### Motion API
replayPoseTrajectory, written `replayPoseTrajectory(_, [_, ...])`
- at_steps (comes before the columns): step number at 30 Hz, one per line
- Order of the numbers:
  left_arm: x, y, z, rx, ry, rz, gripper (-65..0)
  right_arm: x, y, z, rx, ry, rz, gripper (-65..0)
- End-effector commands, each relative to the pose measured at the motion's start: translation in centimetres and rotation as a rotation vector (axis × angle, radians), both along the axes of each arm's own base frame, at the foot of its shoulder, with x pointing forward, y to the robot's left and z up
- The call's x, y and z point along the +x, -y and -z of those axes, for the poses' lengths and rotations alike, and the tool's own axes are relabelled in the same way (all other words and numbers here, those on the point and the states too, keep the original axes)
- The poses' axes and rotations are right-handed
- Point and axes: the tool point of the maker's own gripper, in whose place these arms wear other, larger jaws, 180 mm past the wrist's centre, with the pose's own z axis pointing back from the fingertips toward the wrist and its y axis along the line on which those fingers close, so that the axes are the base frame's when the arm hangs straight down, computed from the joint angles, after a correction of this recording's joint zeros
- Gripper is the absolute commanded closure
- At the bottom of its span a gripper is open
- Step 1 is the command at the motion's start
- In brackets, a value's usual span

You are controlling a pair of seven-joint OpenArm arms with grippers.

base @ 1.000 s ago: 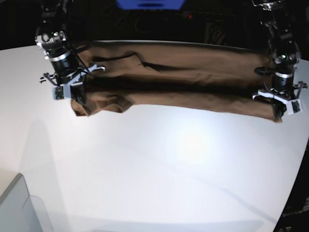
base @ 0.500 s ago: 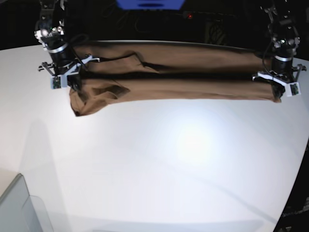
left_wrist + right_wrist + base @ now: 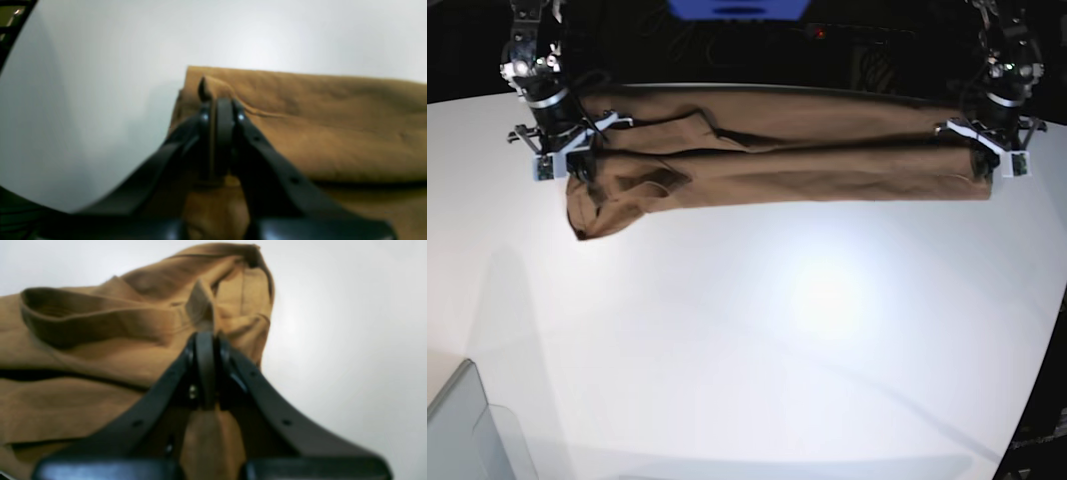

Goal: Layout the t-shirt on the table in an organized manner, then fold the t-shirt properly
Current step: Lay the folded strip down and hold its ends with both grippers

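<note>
The tan-brown t-shirt [image 3: 807,170] lies as a long folded band across the far side of the white table [image 3: 777,350]. At the band's right end my left gripper [image 3: 983,170] is shut on a corner of it. In the left wrist view the left gripper [image 3: 218,101] pinches the t-shirt [image 3: 333,116] edge just above the table [image 3: 100,83]. My right gripper [image 3: 579,172] is shut on the bunched sleeve end at the left. In the right wrist view the right gripper [image 3: 205,338] clamps a fold of the t-shirt [image 3: 83,346], with the table [image 3: 350,340] beside it.
A grey translucent bin [image 3: 467,430] stands at the near left corner. The table's curved edge runs down the right side, with dark space beyond it. Dark equipment lines the far edge behind the shirt.
Both grippers have carried the near edge of the shirt away toward the far side, laying it over the far layer. The band is now narrower.
</note>
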Motion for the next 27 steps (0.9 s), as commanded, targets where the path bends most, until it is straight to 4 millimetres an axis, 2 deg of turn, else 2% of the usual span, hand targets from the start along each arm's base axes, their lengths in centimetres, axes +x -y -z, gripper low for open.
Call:
replayPoseTrajectory(1, [0.2,-1.1,-0.8,0.015,0.03,-0.008,0.0,0.5,0.2,-1.0,-0.003,0.04,-0.002,0.0])
replayPoseTrajectory(4, [-0.6,-2.2,0.3,0.005,0.0,-0.038,0.0,0.3,0.0,-0.8,0.0,0.035,-0.004,0.0])
replayPoseTrajectory(9, [-1.7,-2.7,2.2,-0.015,-0.052,-0.054,0.0,0.3,0.0,-0.8,0.0,0.034,-0.004,0.0])
replayPoseTrajectory(11, [-0.9,-2.7,2.4,-0.026,-0.043,-0.061,0.0,0.3,0.0,-0.8,0.001,0.034,-0.005,0.0])
replayPoseTrajectory(14, [-0.8,-2.8,3.2,-0.04,-0.057,-0.073,0.0,0.0,-0.1,-0.3,0.006,0.02,-0.003,0.0])
replayPoseTrajectory(27, [-0.5,-3.1,3.3,-0.036,-0.062,-0.067,-0.2,-2.0,-0.3,3.9,0.046,-0.094,0.028,0.0])
